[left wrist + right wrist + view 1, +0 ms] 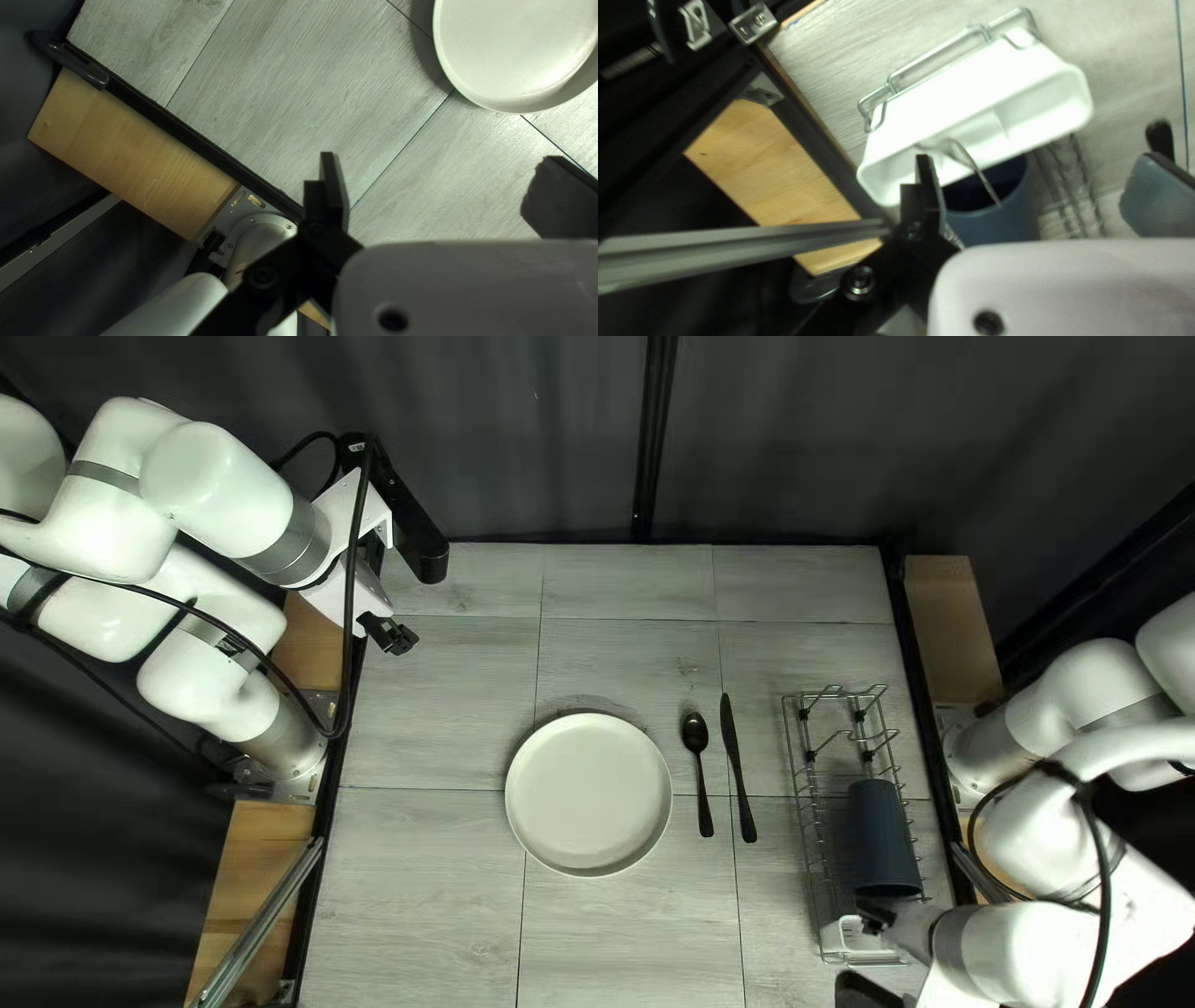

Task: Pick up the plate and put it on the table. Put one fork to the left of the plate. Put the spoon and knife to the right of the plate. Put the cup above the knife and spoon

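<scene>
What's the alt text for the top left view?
White plate on a gray table, with black spoon and knife to its right. Farther right, a wire rack holds a dark blue cup and a white caddy; white robot arms flank the table.
</scene>
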`<state>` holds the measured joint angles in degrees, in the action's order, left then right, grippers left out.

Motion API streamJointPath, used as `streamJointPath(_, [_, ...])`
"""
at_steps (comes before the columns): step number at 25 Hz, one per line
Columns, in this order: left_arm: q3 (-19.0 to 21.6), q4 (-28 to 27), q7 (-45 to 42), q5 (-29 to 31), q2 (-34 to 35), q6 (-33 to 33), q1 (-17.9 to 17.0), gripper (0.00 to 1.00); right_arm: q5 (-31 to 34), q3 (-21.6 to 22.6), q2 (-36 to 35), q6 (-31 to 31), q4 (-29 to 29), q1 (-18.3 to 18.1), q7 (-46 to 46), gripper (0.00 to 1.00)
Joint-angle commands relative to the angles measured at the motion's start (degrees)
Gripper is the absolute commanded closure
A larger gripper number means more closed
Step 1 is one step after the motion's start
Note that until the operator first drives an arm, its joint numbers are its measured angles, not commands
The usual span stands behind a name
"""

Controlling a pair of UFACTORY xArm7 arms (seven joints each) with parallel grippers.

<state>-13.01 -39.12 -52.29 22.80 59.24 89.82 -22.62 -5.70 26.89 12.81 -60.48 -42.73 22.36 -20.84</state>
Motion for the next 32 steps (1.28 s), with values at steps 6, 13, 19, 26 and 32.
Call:
streamJointPath(6, [0.0,0.0,0.0,0.0,0.0,0.0,0.0,0.00,-1.1,-0.3,4.3,3.5,5.6,1.3,-3.1,1.00])
streamJointPath(13, [0.0,0.0,0.0,0.0,0.0,0.0,0.0,0.00,-1.3,-0.6,5.4,-1.3,2.9,1.5,-3.2,1.00])
streamJointPath(19, [0.0,0.0,0.0,0.0,0.0,0.0,0.0,0.00,1.1,-1.0,4.0,-16.0,-9.0,1.1,-3.9,1.00])
streamJointPath(26, [0.0,0.0,0.0,0.0,0.0,0.0,0.0,0.00,3.9,-2.7,1.5,-31.4,-21.5,-0.5,-5.4,1.00])
streamJointPath(32, [0.0,0.0,0.0,0.0,0.0,0.0,0.0,0.00,3.9,-7.0,4.2,-37.2,-26.6,-3.6,-5.3,1.00])
